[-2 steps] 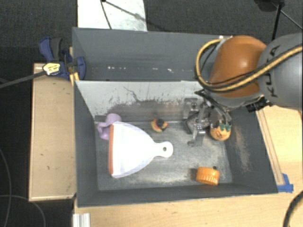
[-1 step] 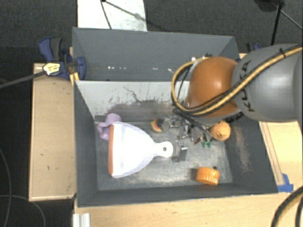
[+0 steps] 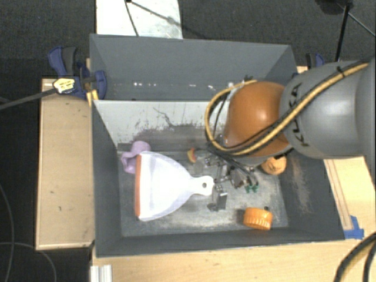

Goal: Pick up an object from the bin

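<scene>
My gripper point(image 3: 212, 184) is down near the bin floor in the middle, at the handle end of a white dustpan point(image 3: 161, 187) with an orange front lip. The dustpan lies flat on the left half, its handle pointing right. The gripper is open, one finger point(image 3: 218, 201) on the near side of the handle tip and the other on the far side. Nothing is clamped between them. A small orange bit point(image 3: 192, 155) lies just behind the gripper. An orange round cap point(image 3: 257, 218) lies at the front right.
A purple plastic piece point(image 3: 134, 153) pokes out behind the dustpan at the back left. An orange rounded thing point(image 3: 274, 165) sits by the right wall, partly under the arm. The arm's orange cover and cables hang over the bin's right half.
</scene>
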`<state>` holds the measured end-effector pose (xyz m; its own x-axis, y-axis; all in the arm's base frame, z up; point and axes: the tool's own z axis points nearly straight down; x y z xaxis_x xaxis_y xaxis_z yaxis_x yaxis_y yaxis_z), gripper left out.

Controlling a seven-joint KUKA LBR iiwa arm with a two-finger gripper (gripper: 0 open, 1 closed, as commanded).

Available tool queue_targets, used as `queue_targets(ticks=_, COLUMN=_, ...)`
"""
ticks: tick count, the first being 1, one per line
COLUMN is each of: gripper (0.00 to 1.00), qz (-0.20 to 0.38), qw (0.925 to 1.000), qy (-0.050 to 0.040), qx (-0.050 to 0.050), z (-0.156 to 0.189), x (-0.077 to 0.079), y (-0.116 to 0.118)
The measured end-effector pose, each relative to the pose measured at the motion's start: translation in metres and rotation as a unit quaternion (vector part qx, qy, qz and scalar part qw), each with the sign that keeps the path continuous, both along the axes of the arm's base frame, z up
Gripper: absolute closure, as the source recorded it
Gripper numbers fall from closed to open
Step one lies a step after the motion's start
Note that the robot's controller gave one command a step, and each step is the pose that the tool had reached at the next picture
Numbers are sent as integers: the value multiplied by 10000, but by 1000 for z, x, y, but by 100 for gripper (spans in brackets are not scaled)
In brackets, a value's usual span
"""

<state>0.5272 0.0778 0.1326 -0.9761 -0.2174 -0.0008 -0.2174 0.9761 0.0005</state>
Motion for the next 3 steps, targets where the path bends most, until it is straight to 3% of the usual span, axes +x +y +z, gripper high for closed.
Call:
queue_targets(ticks=1, gripper=0, qz=-262, qw=9997, qy=-16, qx=4, z=3, x=10, y=-3)
queue_targets(ticks=2, gripper=0, qz=355, qw=9994, qy=-28, qx=2, z=-50, x=23, y=-6)
queue_targets(ticks=3, gripper=100, qz=-263, qw=9997, qy=-14, qx=5, z=-62, x=25, y=-8)
